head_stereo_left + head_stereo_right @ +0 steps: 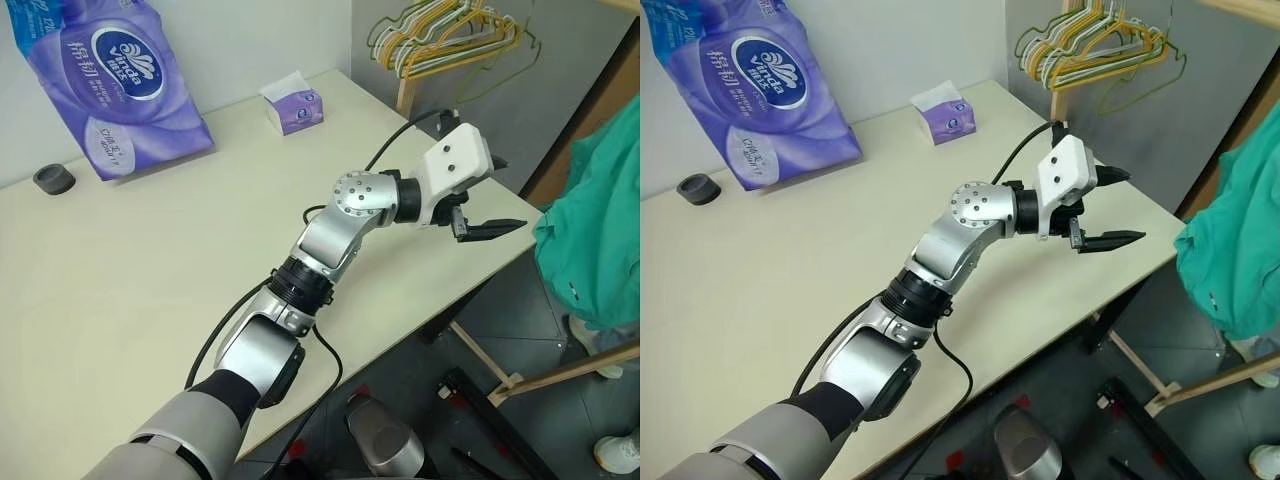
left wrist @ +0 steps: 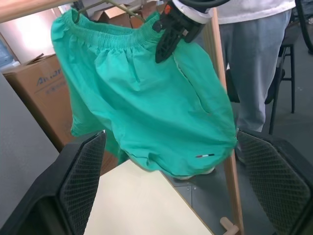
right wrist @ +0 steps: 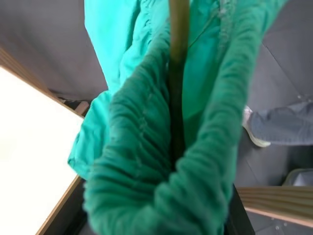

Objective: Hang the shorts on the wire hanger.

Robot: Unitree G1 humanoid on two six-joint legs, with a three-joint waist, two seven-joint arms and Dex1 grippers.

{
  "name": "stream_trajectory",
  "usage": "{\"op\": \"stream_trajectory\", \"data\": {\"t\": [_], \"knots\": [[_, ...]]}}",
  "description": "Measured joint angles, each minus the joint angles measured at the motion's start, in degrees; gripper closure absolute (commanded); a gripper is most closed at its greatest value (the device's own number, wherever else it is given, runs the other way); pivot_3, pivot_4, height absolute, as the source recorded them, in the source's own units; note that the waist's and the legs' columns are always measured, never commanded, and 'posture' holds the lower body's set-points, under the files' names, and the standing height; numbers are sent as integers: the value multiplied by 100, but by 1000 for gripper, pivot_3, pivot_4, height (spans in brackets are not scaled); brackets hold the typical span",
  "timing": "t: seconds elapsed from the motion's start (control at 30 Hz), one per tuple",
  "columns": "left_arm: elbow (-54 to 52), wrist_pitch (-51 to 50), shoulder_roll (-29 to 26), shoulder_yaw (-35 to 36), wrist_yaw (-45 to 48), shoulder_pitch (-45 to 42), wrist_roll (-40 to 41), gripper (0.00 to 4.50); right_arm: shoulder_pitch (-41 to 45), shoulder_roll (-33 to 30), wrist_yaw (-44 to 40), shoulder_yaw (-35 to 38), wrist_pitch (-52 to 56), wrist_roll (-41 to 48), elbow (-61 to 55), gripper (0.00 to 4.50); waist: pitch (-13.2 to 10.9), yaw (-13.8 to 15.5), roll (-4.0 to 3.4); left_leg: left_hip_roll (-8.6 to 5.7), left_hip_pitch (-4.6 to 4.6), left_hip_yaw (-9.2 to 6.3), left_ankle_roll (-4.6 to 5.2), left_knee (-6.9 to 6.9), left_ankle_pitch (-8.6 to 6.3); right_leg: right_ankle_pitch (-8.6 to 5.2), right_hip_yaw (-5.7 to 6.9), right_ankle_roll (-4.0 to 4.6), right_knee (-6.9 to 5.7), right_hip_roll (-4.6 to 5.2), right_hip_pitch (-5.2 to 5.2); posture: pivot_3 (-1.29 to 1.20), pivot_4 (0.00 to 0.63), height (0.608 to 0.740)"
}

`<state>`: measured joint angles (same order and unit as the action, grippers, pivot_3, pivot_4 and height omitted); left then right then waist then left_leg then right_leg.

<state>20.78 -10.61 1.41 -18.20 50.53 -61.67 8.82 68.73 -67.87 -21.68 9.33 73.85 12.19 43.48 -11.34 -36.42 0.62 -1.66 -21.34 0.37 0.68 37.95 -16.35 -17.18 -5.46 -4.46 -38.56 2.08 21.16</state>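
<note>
Your right gripper [image 2: 168, 36] is clamped on the gathered waistband of the shorts [image 2: 151, 107], holding them up beside the wooden rack post [image 2: 222, 112], out past the table's far right edge. The wire hanger [image 3: 177, 73] runs straight down through the open waistband, so the cloth looks threaded but not settled. Your left gripper [image 1: 480, 200] hovers over the table [image 1: 120, 290] corner with its fingers spread wide, aimed at the shorts and holding nothing. Bring it in low to pinch the free side of the waistband, then spread the cloth evenly before letting go. Watch the post and the table corner; a person's legs [image 2: 257, 73] stand just behind. Open room lies below the hem.
</note>
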Motion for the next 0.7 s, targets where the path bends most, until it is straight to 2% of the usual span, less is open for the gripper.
{"op": "stream_trajectory", "data": {"t": [0.2,0.3,0.5,0.7], "knots": [[1,0,20,2,-3,0,-11,14,148,-90,-498,-595,-217,-382,832,4500,-3,4,3,0,1,8,2,0,-1,4,-6,-7,4,0,-1,-612,208,740],[1,0,47,2,-15,1,-39,14,144,-90,-642,-622,-264,-449,1035,4500,-7,-2,8,0,5,13,2,-1,-2,4,-5,-8,4,0,-1,-599,209,740],[1,5,30,2,-36,2,-133,14,41,-89,-837,-611,-297,-469,1075,4500,-11,13,16,0,17,21,3,-1,-3,5,-6,-13,6,0,-10,-592,207,740],[1,-16,45,2,-14,2,-126,14,-244,-91,-1086,-598,121,-421,710,4500,-17,19,25,0,16,20,3,0,-3,9,-6,-21,14,0,-13,-592,214,740]]}}
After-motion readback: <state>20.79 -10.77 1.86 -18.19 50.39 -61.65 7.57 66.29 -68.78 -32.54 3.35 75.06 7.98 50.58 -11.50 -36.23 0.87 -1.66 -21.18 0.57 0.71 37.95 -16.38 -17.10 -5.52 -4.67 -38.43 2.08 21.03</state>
